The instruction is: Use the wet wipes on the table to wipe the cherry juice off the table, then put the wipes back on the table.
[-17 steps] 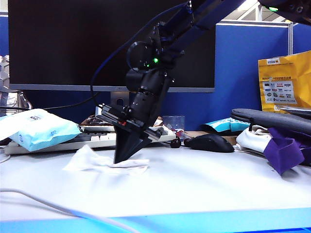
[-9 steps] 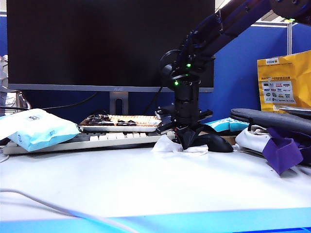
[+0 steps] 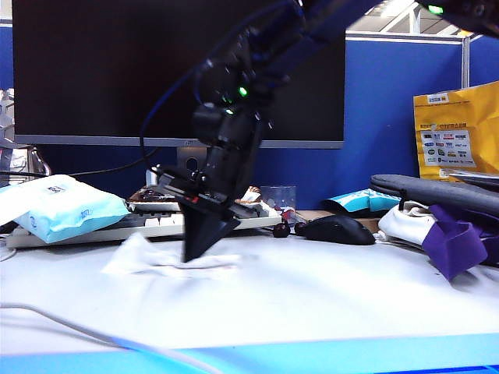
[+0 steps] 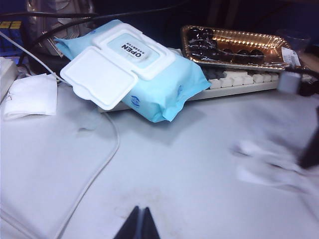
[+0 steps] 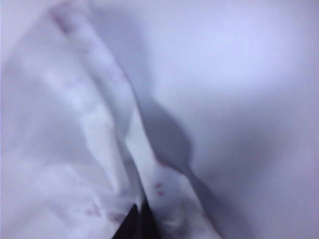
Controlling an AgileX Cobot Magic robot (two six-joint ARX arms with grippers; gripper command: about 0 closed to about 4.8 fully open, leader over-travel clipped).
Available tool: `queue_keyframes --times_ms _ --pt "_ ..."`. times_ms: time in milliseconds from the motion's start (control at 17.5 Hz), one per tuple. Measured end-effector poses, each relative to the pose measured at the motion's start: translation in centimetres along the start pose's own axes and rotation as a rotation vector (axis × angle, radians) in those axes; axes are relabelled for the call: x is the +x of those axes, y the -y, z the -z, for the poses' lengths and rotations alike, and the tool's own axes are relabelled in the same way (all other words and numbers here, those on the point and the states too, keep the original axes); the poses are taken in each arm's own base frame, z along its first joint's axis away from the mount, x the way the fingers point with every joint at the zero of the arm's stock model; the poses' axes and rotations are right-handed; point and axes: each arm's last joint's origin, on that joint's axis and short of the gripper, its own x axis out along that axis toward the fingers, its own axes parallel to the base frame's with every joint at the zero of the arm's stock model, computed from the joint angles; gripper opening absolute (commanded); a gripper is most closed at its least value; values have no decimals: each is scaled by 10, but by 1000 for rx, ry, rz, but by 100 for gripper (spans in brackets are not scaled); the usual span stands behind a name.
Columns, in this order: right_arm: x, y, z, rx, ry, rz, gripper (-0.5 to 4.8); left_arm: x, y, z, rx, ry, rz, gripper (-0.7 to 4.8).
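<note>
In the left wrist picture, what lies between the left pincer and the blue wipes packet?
Only bare table and a white cable crossing it lie between the shut left pincer and the wipes packet.

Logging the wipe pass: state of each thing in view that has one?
right hand: shut on the wet wipe, tips down at the table
left hand: shut, empty, above the table
wet wipe: crumpled, flat on the table, pink-spotted
wipes packet: lid flipped open
tray: holds cherries

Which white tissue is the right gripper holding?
The wrinkled white tissue sheet mid-table, pinched by the shut right gripper; the folded white tissue lies untouched beside the blue packet.
</note>
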Motion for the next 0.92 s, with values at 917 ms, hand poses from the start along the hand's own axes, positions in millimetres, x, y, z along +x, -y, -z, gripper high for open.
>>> queue_keyframes --times_ms 917 --pt "-37 67 45 384 -174 157 -1 0 0 0 0 0 0 -3"
